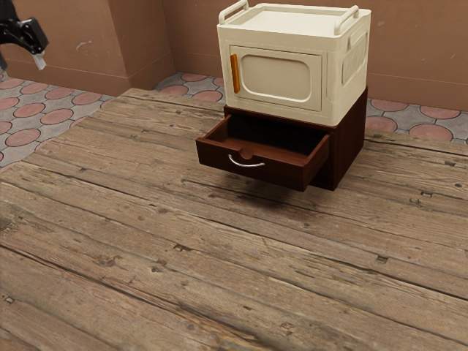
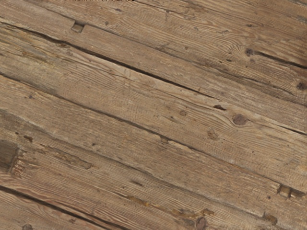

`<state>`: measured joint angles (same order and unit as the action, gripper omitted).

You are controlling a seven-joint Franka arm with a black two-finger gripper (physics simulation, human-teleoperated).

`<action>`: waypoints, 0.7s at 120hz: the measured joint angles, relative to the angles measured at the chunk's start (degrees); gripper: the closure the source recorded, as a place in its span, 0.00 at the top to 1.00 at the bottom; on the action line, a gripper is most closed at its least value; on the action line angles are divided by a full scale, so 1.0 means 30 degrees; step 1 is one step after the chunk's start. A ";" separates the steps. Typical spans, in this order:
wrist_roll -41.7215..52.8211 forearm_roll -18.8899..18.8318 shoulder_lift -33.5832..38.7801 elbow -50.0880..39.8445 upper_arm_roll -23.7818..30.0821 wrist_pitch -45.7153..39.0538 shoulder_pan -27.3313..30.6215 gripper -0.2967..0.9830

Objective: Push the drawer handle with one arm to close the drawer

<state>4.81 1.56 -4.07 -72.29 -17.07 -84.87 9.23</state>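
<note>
Black gripper (image 1: 39,60): can't tell if open or closed. Curved silver handle (image 1: 246,165) is well apart, toward the exterior view's right, long axis across the extended dark-brown wooden drawer's front (image 1: 281,174), nearer plank bench's (image 1: 146,219) far edge.

gripper (image 1: 39,61) | exterior view's upper left, cut by that view's left edge | black body, pale tip | tip end pointing downward

Box (image 1: 275,78) on cabinet (image 1: 349,146), cabinet on table (image 1: 146,234)
</note>
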 joint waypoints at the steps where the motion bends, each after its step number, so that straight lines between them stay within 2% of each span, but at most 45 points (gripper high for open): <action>1: 0.0047 0.0027 -0.0001 -0.0003 0.0002 0.0001 -0.0010 0.75; 11: 0.0476 0.0222 0.0092 0.0040 0.0000 0.0013 0.0074 0.75; 23: 0.0783 0.0082 0.1937 0.1331 0.0192 0.0047 0.0166 0.75; 32: 0.0907 0.0059 0.2473 0.1908 0.0332 0.0054 0.0211 0.75; 43: 0.0969 0.1150 0.2215 0.1610 0.0210 0.0050 -0.0524 0.75; 51: 0.0981 0.1256 0.2224 0.0465 0.0217 0.0040 -0.1144 0.75; 57: 0.0832 0.0826 0.3559 -0.1867 0.0238 -0.0229 -0.2053 0.75; 70: 0.0248 -0.0123 0.7894 -1.1944 0.0619 -0.2692 -0.3080 0.75; 77: -0.0036 -0.0634 0.8101 -1.6559 0.1062 -0.4201 -0.3184 0.75; 84: -0.0369 -0.1022 0.6720 -1.8311 0.1249 -0.5643 -0.3430 0.75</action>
<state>3.70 -1.51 16.09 -127.22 -13.32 -101.80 -1.06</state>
